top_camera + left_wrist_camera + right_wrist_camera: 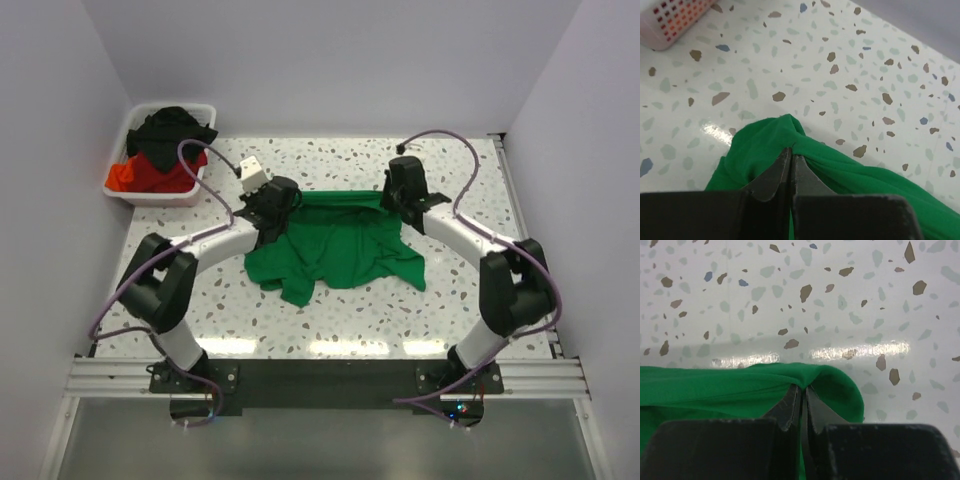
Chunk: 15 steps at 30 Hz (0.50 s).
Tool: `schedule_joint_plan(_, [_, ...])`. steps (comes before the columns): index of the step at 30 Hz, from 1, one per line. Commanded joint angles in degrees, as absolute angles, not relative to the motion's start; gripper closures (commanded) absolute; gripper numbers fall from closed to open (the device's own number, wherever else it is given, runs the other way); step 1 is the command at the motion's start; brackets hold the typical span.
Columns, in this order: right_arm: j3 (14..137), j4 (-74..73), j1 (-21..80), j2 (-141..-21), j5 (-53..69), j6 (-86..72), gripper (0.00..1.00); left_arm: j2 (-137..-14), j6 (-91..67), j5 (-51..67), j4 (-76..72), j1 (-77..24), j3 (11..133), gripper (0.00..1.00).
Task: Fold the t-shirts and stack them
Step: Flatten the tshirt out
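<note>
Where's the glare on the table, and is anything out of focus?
Top external: glare streaks along the near edge of the table. Left wrist: a small shiny patch beside the green t-shirt; the left gripper looks soft. Right wrist: a glare band above the shirt; the right gripper looks soft too.

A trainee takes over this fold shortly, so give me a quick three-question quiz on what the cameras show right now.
1. True or false: the left claw and the right claw are both shut on the green shirt.
2. Where on the table does the white bin stand? A) far left corner B) far right corner C) beside the right arm's base
3. Fill in: the bin holds three shirts, one ___, one ___ and one ___.
Key: 1 true; 2 A; 3 the black shirt, the red shirt and the orange shirt.
</note>
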State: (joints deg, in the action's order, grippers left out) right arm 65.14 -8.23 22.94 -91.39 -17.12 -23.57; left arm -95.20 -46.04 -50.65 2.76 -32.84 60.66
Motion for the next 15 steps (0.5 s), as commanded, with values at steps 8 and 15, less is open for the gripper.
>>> schedule_joint_plan(8, [86.19, -0.35, 12.49, -112.83, -15.21, -21.45, 1.00, -116.71, -38.85, -44.13, -6.68, -24.61, 83.57, 1.00])
schedule_joint_plan(15, [99.92, -2.28, 11.08, -124.09, -12.84, -18.72, 1.00, -127.95, -32.09, -39.73, -7.03, -23.47, 97.63, 0.84])
